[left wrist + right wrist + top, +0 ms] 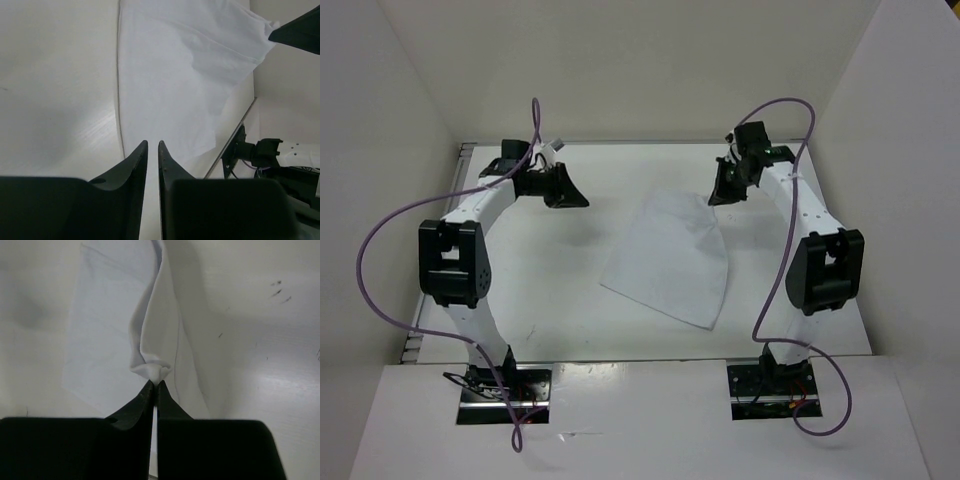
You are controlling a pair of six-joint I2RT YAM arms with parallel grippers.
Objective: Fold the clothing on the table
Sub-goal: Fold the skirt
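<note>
Clothing (670, 262) lies on the counter (550, 300), right of centre. It's mostly flat, with the far corner lifted. My right claw (154, 384) is clamped tight on that bunched corner, and a ridge of cloth rises to it. My left claw (153, 145) sits well apart on the left, jaws narrow with a thin slit between them, gripping nothing. The cloth edge lies just beyond its tips.

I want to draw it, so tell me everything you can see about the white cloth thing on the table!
The clothing is thin, plain white fabric, soft and creased, shaped like a rough wedge. Most of it lies flat on the table. Its far corner is raised and bunched, pinched in the shut right gripper. Nothing else touches it.
</note>
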